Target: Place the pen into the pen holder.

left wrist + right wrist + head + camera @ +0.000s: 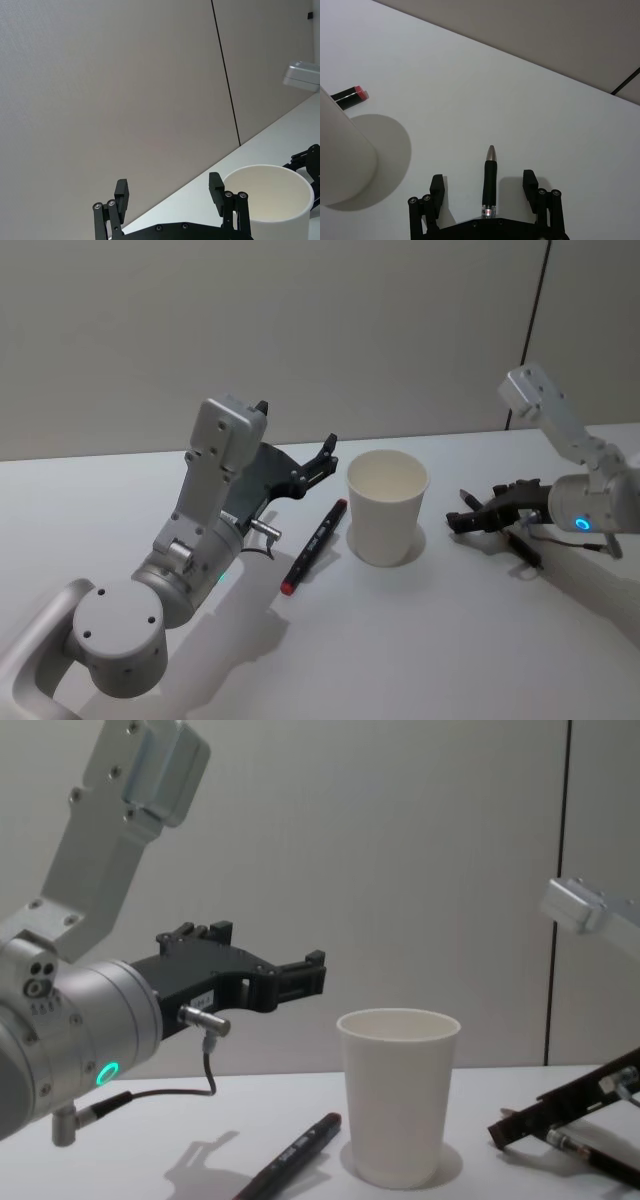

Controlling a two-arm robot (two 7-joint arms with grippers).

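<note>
The right pincer (483, 177) sits low over the table (530, 100), to the right of the pen holder (387, 505), its jaws apart on either side of a silver-tipped pen (490, 182) that lies flat and touches neither finger. The main risk is probably the grasp itself: the pen is thin and round, so jaws closing off-centre could roll it aside or nip it near one end, leaving it to droop or slip during the lift. Carried tilted, its tip could catch the rolled rim, and the light paper holder looks easy to tip or push. A second, red-ended pen (315, 545) lies just to the left of the holder and could be knocked if the holder slides. The left pincer (322, 455) hangs raised with jaws apart near the holder, so a wide swing may crowd it.
</note>
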